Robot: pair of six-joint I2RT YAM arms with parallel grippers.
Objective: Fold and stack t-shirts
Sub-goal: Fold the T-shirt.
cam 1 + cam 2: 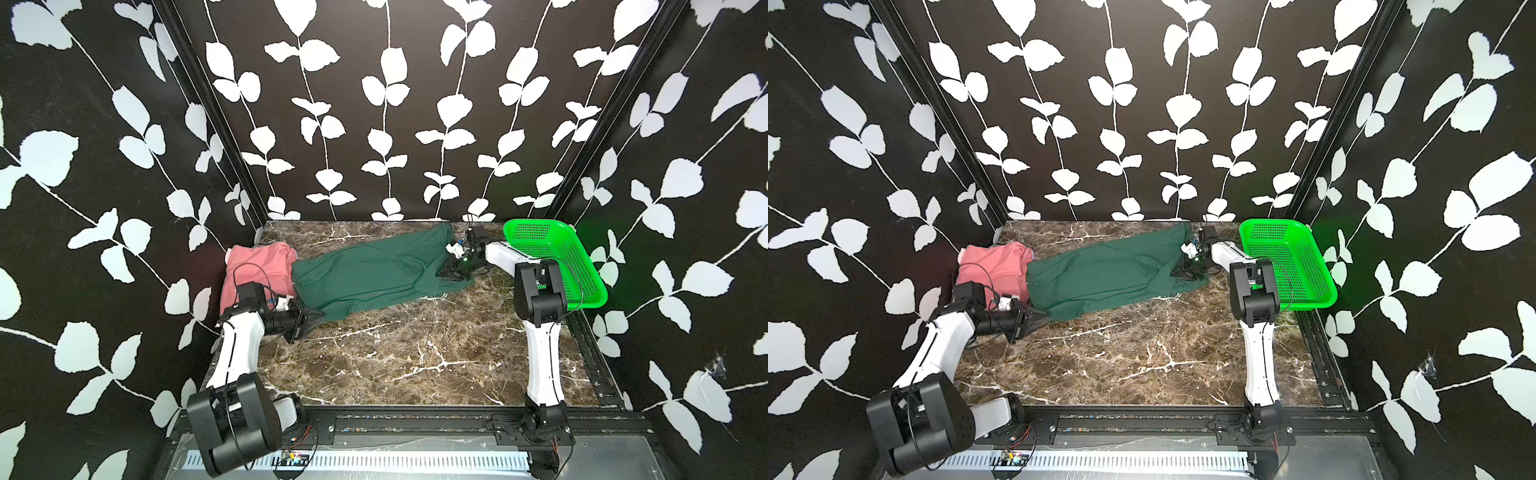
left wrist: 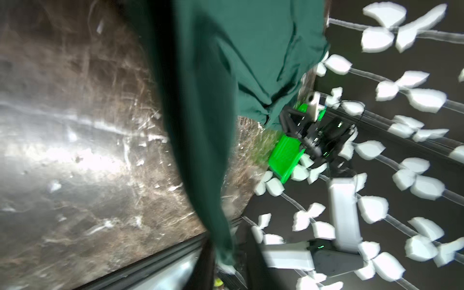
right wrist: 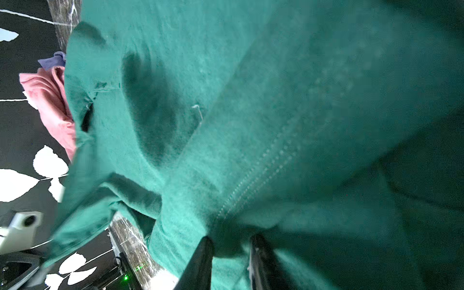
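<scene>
A dark green t-shirt [image 1: 374,274] [image 1: 1100,274] lies stretched out along the marble table, from front left to back right. Its left end overlaps a folded salmon-pink t-shirt [image 1: 257,270] [image 1: 992,266]. A lavender t-shirt [image 3: 52,61] barely peeks out behind the pink one [image 3: 50,100]. My left gripper [image 1: 320,316] [image 2: 227,251] is at the green shirt's near-left corner, its jaws apart with the blurred cloth end between them. My right gripper [image 1: 446,274] [image 3: 232,241] is at the shirt's right end, shut on a bunch of green cloth [image 3: 226,100].
A bright green perforated basket [image 1: 557,257] [image 1: 1291,262] leans at the back right, just behind my right arm. The patterned walls close in on three sides. Bare marble [image 1: 395,353] shows in front of the shirt, down to the black rail at the front edge.
</scene>
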